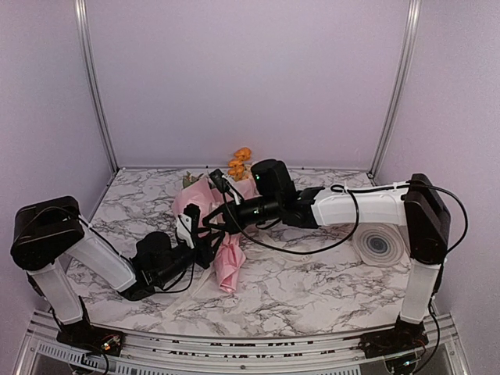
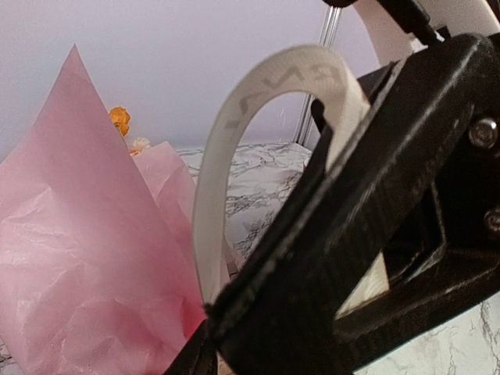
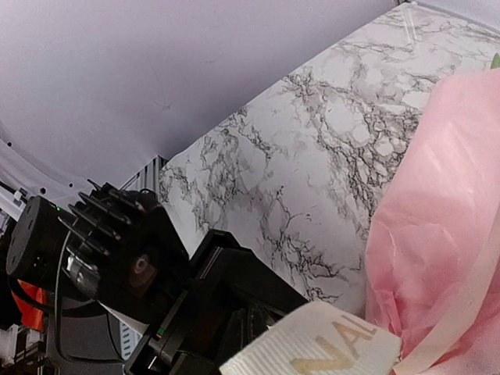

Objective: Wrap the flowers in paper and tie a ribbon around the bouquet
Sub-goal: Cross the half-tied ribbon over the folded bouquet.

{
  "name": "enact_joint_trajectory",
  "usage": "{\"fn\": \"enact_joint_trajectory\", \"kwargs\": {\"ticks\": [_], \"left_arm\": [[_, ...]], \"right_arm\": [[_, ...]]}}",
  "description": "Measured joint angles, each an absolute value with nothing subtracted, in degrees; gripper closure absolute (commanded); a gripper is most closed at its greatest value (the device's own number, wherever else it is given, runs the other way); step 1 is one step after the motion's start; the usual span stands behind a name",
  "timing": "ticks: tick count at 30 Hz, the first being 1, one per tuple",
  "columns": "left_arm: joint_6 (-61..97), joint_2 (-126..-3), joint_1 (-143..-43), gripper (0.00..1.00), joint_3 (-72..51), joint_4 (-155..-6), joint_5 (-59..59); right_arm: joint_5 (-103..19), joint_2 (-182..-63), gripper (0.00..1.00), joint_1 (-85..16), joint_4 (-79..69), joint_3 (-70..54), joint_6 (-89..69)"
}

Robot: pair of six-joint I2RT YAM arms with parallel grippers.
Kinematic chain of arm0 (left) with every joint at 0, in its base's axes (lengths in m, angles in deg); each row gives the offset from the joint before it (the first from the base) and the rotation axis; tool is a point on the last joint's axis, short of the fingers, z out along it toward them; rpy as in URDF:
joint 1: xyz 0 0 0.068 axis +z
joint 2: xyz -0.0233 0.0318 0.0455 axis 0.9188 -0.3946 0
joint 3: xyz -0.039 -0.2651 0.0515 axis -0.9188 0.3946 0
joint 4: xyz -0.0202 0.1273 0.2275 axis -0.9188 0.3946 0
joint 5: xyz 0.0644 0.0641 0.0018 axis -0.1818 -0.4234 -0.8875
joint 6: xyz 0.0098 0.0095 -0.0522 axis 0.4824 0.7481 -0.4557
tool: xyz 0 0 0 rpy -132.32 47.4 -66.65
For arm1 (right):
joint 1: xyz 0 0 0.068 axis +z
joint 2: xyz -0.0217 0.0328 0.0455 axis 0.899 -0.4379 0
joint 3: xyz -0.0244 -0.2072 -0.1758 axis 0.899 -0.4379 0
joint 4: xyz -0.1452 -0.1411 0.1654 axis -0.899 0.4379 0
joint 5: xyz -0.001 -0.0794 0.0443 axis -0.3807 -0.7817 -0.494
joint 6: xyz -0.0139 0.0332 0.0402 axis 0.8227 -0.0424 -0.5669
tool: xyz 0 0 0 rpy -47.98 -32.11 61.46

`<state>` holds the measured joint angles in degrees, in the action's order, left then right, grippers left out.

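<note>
Marble table (image 1: 312, 281), open right of bouquet (image 1: 229, 264). Pink crinkly cone lying mid-table, orange flowers (image 1: 241, 162) at far end. At bouquet's left, left gripper (image 1: 191, 230), finger gap impossible to tell. Above bouquet, right gripper (image 2: 363, 285) pinched on cream lettered ribbon (image 2: 211, 195) loop.

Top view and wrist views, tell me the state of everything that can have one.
bouquet: wrapped in pink paper, lying on the table
flowers: orange heads sticking out the far end
ribbon: arched in a loose loop, no knot showing
left gripper: at the ribbon, finger gap and grip unclear
right gripper: shut, ribbon at its tip
reel: lying flat
</note>
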<state>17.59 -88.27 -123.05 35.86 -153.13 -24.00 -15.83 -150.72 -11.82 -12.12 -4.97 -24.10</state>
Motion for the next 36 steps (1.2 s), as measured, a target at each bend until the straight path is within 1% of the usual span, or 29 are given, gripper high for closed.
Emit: {"fn": "enact_joint_trajectory", "kwargs": {"ticks": [1, 2, 3, 4, 5, 10, 11, 15, 17, 18, 19, 21, 25, 27, 29, 31, 34, 36], "left_arm": [[17.4, -88.4, -123.0, 0.68, 35.9, -153.9, -23.7], [17.3, -88.5, -123.0, 0.75, 35.8, -154.5, -23.4], [17.2, -88.8, -123.0, 0.84, 35.8, -155.1, -23.0], [16.9, -89.1, -123.0, 0.96, 35.8, -155.4, -22.5], [17.2, -89.5, -123.0, 1.0, 35.8, -155.9, -22.1], [16.9, -90.0, -123.0, 1.0, 35.8, -156.6, -21.5], [16.9, -90.0, -123.0, 1.0, 35.8, -156.7, -21.5], [16.5, -90.0, -123.0, 1.0, 35.9, -157.2, -21.6], [16.3, -90.0, -123.0, 1.0, 36.2, -157.4, -21.9], [16.3, -90.0, -123.0, 1.0, 36.3, -157.4, -22.0], [16.2, -90.0, -123.0, 1.0, 36.3, -157.4, -22.0], [16.1, -90.0, -123.0, 1.0, 36.3, -157.3, -22.0], [17.2, -90.0, -123.0, 1.0, 36.3, -157.1, -22.0], [18.5, -90.0, -123.4, 1.0, 36.3, -156.4, -22.1], [19.9, -90.0, -124.0, 1.0, 36.3, -155.2, -22.5], [21.2, -90.0, -124.4, 1.0, 36.3, -154.1, -22.8], [22.9, -89.9, -124.9, 1.0, 36.3, -152.2, -23.5], [23.8, -89.8, -125.0, 1.0, 36.3, -151.1, -23.9]], "right_arm": [[-15.8, -150.7, 1.0, -11.8, -12.1, -5.0, -24.1], [-15.8, -150.7, 1.0, -11.8, -12.1, -5.0, -24.1], [-15.8, -150.7, 1.0, -11.8, -12.1, -5.0, -24.1], [-15.8, -150.7, 1.0, -11.8, -12.1, -5.0, -24.1], [-15.9, -150.7, 1.0, -11.8, -12.1, -5.0, -24.1], [-16.2, -150.7, 1.0, -11.9, -12.1, -5.3, -24.1], [-16.2, -150.7, 0.94, -11.9, -12.1, -5.4, -24.1], [-16.7, -150.6, 0.5, -12.2, -10.5, -5.4, -23.2], [-17.4, -150.0, 0.15, -12.5, -7.9, -5.4, -21.6], [-18.1, -149.5, 0.02, -12.7, -5.8, -5.4, -20.6], [-19.0, -148.5, 0.0, -13.1, -3.5, -5.5, -19.3], [-21.0, -145.5, 0.0, -14.2, 1.2, -6.1, -16.6], [-28.6, -136.1, 0.02, -17.7, 10.7, -8.7, -12.1], [-33.9, -132.6, 0.13, -19.6, 14.6, -9.3, -10.6], [-38.9, -132.1, 0.26, -21.6, 18.3, -8.6, -9.3], [-41.9, -135.3, 0.32, -22.8, 21.3, -6.2, -8.2], [-43.7, -145.5, 0.36, -23.6, 25.1, 1.3, -7.3], [-44.0, -153.4, 0.37, -23.7, 27.4, 7.0, -6.6]]}}
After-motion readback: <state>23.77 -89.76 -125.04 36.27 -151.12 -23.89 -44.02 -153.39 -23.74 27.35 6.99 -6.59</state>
